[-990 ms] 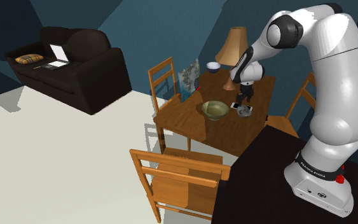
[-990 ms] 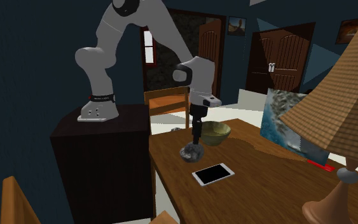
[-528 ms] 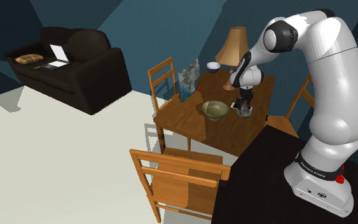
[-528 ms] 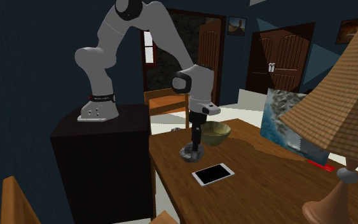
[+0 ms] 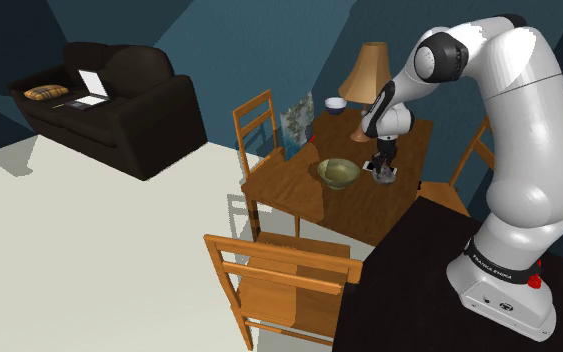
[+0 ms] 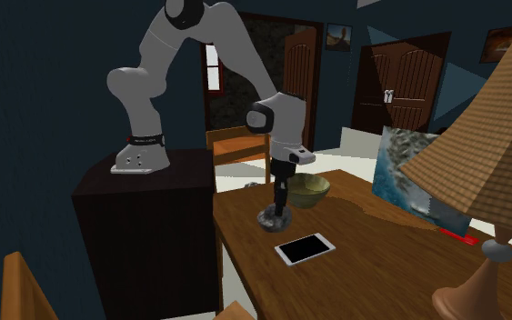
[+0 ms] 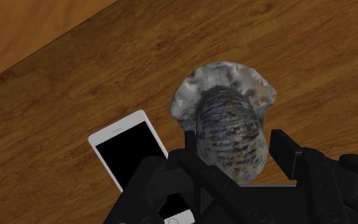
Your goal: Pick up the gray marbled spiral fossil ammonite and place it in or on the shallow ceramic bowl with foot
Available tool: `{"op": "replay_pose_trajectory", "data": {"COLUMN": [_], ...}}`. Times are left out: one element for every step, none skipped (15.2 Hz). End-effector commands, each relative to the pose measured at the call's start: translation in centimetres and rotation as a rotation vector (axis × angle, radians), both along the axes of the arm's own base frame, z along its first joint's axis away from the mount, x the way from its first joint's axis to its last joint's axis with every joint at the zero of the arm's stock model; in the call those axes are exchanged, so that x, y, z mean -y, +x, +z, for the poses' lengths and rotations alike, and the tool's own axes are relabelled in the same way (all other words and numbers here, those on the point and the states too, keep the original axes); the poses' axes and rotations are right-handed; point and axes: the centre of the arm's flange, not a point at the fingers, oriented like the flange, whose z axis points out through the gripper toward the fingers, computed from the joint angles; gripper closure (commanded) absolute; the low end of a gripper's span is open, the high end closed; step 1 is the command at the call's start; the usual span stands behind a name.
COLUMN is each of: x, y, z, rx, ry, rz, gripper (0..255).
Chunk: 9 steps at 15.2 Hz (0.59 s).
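The gripper (image 7: 236,141) stands spread astride the ribbed, gray-mottled spiral ammonite (image 7: 225,105), not clasping it.

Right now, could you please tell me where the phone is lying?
The phone lies flat on the wooden table, close beside the gray fossil. In the second exterior view it sits just below and right of the fossil.

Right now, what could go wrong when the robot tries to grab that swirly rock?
The hand is open around the fossil, which is rounded and bumpy, so it might slip or tip when squeezed. The phone lies right beside the fossil, close to the hand, so it could get nudged. The bowl stands near on the table; a low carry might knock its rim.
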Motion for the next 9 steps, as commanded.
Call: {"op": "replay_pose_trajectory", "data": {"x": [0.0,0.0,0.0,0.0,0.0,-0.1,0.0,0.0,0.0], "y": [-0.1,0.0,0.0,-0.1,-0.1,-0.1,0.0,0.0,0.0], "z": [-0.1,-0.1,-0.1,-0.1,-0.1,-0.1,-0.1,0.5,1.0], "rx": [-0.001,-0.001,-0.001,-0.001,-0.001,-0.001,-0.001,-0.001,-0.001], "ry": [0.000,0.000,0.000,0.000,0.000,0.000,0.000,0.000,0.000], "rz": [-0.001,0.000,0.000,0.000,0.000,0.000,-0.001,-0.001,-0.001], "gripper": [255,255,255,255,255,255,255,255,255]}}
